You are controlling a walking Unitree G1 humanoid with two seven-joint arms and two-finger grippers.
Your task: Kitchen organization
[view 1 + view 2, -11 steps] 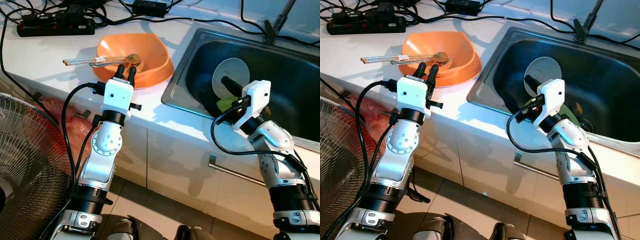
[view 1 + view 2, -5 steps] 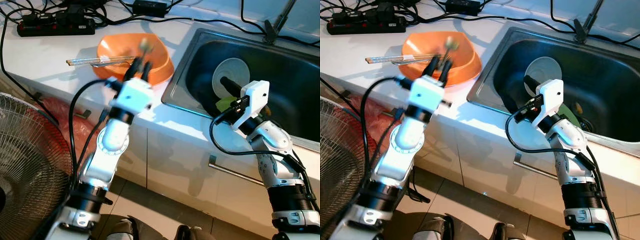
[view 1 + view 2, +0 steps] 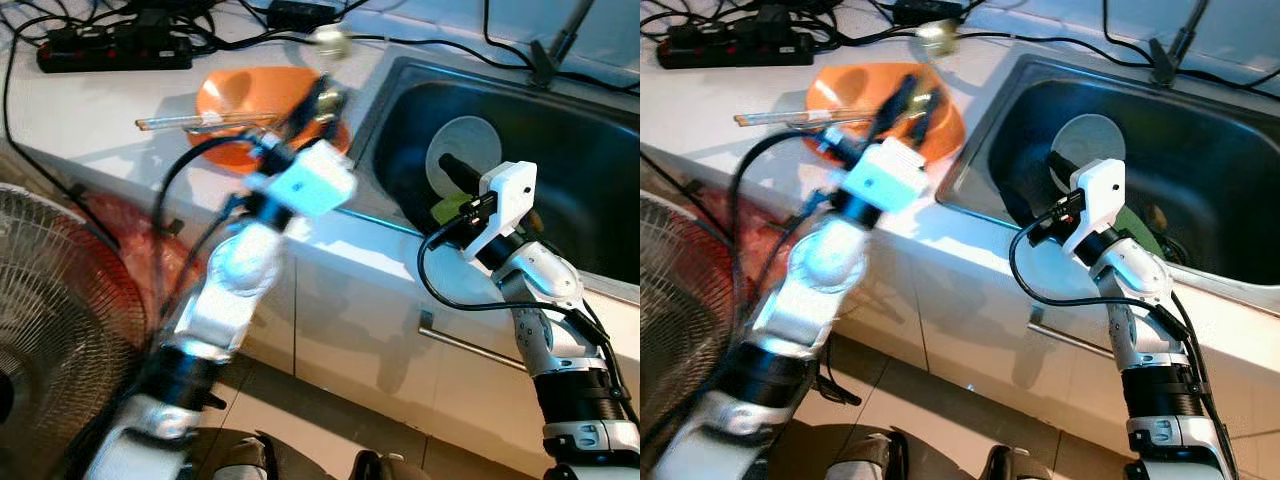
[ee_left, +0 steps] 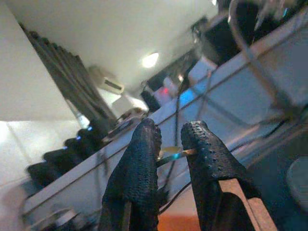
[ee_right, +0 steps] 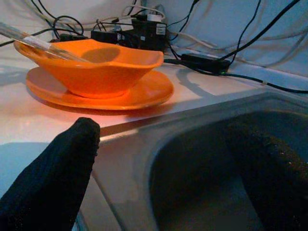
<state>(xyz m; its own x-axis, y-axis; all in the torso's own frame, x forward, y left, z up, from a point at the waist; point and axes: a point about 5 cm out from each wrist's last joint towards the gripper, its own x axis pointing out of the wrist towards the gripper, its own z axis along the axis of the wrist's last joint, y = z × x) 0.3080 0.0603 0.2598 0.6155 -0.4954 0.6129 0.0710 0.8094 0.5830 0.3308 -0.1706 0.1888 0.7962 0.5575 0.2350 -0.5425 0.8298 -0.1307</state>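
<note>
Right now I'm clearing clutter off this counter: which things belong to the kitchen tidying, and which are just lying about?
Job: spoon in left gripper, orange bowl, chopsticks, sink, white plate, right gripper.
Lying about: power strip, cables, fan.

Black power strip (image 3: 112,52) with tangled cables seen on counter; fan grille (image 3: 55,300) and red bag (image 3: 140,250) below.

- Bowl (image 3: 250,95): orange, on a matching orange plate (image 5: 139,94).
- Sink (image 3: 600,160): dark steel grey.
- Disc in sink (image 3: 465,145): white.
- Power strip (image 3: 115,50): black.
- Countertop (image 3: 80,110): white.
</note>
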